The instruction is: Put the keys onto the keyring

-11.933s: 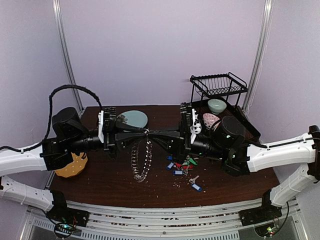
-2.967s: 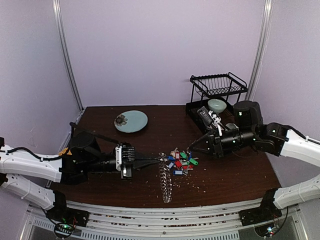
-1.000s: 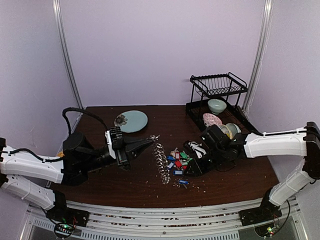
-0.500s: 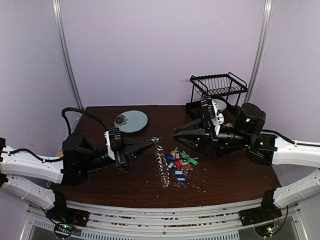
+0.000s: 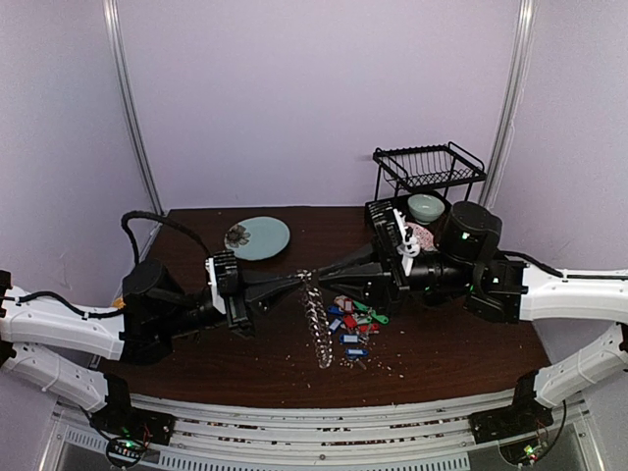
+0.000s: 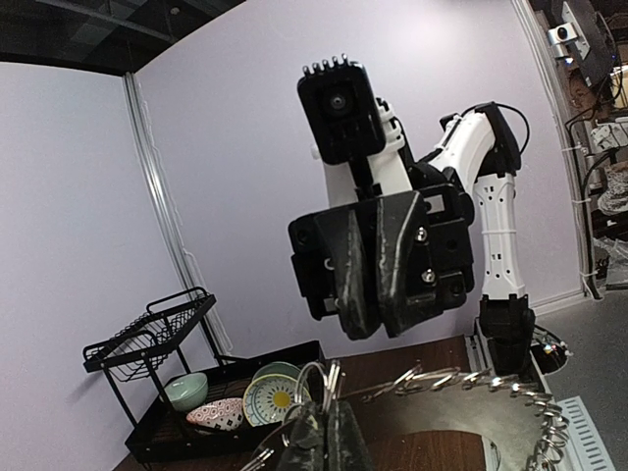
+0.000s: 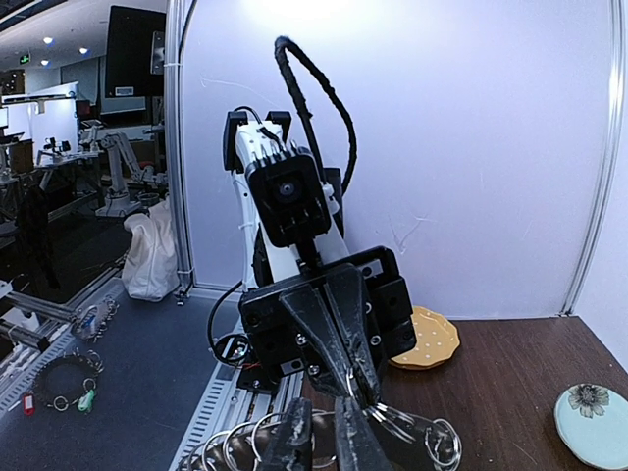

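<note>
The keyring (image 5: 316, 324), a chain of silvery loops, hangs from my left gripper (image 5: 297, 279) above the table. In the left wrist view that gripper (image 6: 329, 432) is shut on its top loops, and the ring (image 6: 471, 378) arcs off to the right. My right gripper (image 5: 326, 276) points straight at the left one, tips almost touching it. In the right wrist view its jaws (image 7: 324, 432) stand nearly together, with nothing seen between them, just below the left gripper (image 7: 350, 386) and the ring's loops (image 7: 412, 427). The tagged keys (image 5: 353, 316) lie in a pile on the table below.
A black dish rack (image 5: 432, 167) holding several bowls (image 5: 425, 206) stands at the back right. A pale blue plate (image 5: 263, 236) lies at the back. A yellow dish (image 7: 427, 339) lies by the left arm. Crumbs are scattered round the keys.
My right gripper has risen from the key pile and swung left, until its tips meet the left gripper's. The left gripper has held the keyring almost still.
</note>
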